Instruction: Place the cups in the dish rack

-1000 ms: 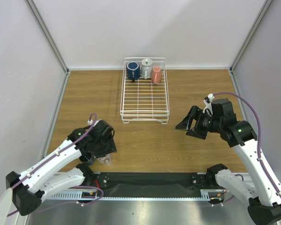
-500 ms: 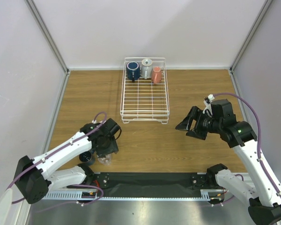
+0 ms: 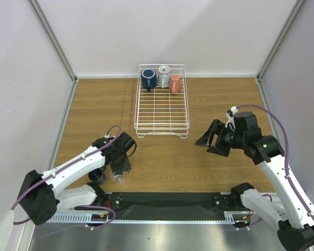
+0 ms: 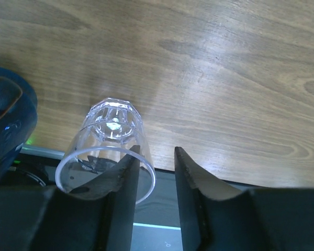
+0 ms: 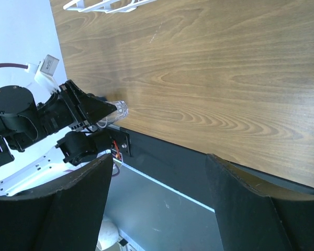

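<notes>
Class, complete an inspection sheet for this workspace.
Surface: wooden table, no spills seen.
Job's things: navy mug, grey mug and salmon cup at the dish rack's far end; glass tumbler and dark blue cup at the table's near edge.
Clutter: nothing seen.
Grippers: left gripper astride the tumbler's rim, gap showing; right gripper open, empty.
Cables: purple cable along each arm.
Surroundings: pale walls, metal frame posts.

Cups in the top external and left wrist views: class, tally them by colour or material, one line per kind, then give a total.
Navy or dark blue: 2 (large navy mug, small dark blue cup)
Light grey: 1 (light grey mug)
Salmon-pink: 1 (salmon-pink cup)
Clear glass: 1 (clear glass tumbler)
Total: 5
</notes>
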`<action>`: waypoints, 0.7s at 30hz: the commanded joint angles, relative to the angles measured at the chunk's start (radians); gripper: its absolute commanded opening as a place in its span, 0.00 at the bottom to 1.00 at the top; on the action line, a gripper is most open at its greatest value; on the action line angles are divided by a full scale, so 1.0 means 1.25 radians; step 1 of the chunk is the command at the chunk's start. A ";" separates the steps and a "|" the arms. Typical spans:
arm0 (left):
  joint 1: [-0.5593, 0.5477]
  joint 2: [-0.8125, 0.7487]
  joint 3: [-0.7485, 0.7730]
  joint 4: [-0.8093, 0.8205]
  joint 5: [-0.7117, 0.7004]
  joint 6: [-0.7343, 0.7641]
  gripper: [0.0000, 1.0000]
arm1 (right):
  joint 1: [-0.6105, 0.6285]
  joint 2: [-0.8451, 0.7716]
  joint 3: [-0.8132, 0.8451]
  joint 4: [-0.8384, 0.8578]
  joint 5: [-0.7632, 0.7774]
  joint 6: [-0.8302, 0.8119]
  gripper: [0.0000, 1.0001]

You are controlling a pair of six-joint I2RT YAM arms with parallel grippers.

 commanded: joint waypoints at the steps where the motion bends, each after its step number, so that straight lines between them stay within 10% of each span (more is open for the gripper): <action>1: 0.014 -0.003 -0.008 0.040 0.014 0.014 0.34 | 0.004 0.008 0.002 0.043 -0.005 0.008 0.78; 8: 0.025 -0.024 0.000 0.048 0.041 0.026 0.00 | 0.007 0.040 0.019 0.042 -0.010 -0.011 0.78; 21: 0.041 -0.092 0.119 0.261 0.326 0.056 0.00 | 0.007 0.075 0.063 0.046 -0.036 -0.065 0.78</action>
